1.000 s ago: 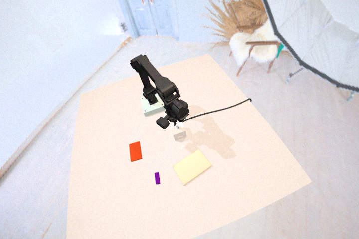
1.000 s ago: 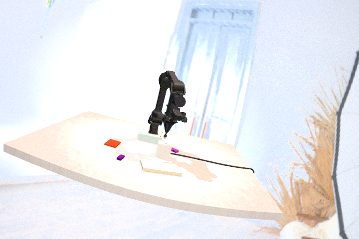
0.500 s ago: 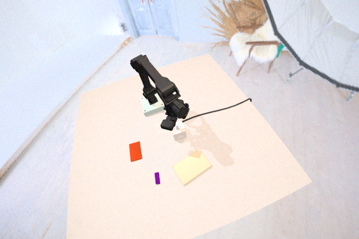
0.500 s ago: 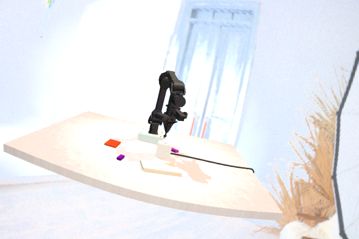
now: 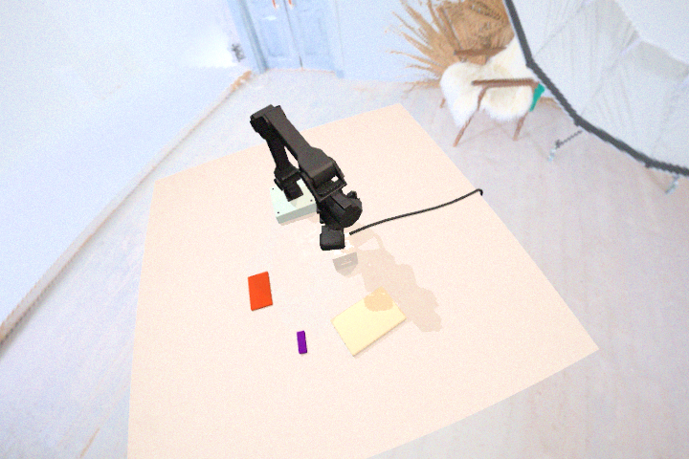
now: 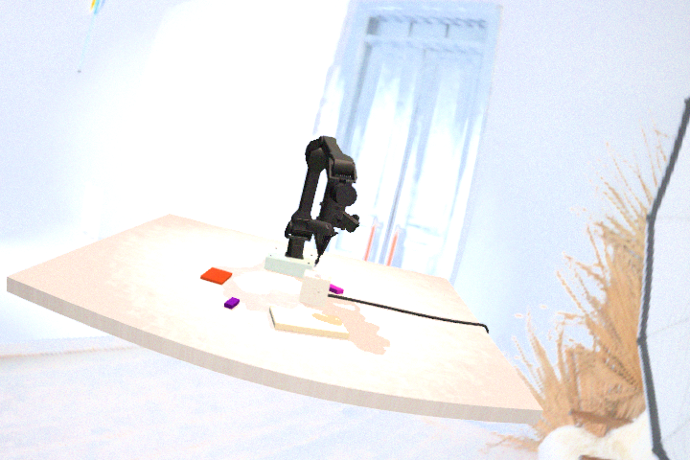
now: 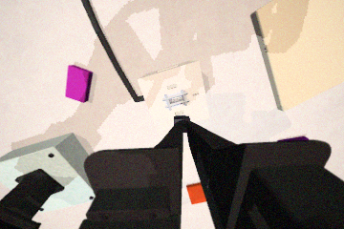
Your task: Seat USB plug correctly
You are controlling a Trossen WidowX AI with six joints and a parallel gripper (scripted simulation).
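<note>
- From where I'm standing, the pincer [image 6: 316, 263] [image 7: 183, 126] is pinched nearly together, with the small dark USB plug [image 7: 181, 118] caught right at its fingertips.
- That plug sits over the top of the pale power cube [image 5: 345, 263] [image 6: 314, 289] [image 7: 194, 78]; I can't make out which way round it is.
- The wrist view shows the metal-edged socket [image 7: 176, 100] uncovered on the cube's top, with the plug just beside it in that view, apparently out of it.
- How high the plug hangs above the cube, I can't tell.
- A black cable [image 5: 415, 213] [image 6: 405, 310] [image 7: 110, 50] runs from near the cube's side to the table's edge.
- A cream slab [image 5: 369, 321] [image 6: 308, 324] [image 7: 309, 57] lies flat near the cube, while an orange-red slab [image 5: 259, 291] [image 6: 216, 275] [image 7: 196, 194] lies farther off.
- A little purple block [image 5: 301, 341] [image 6: 231, 302] [image 7: 294, 139] and a magenta one [image 6: 335, 288] [image 7: 78, 83] also lie on the table [image 5: 220, 389] [image 6: 438, 374].
</note>
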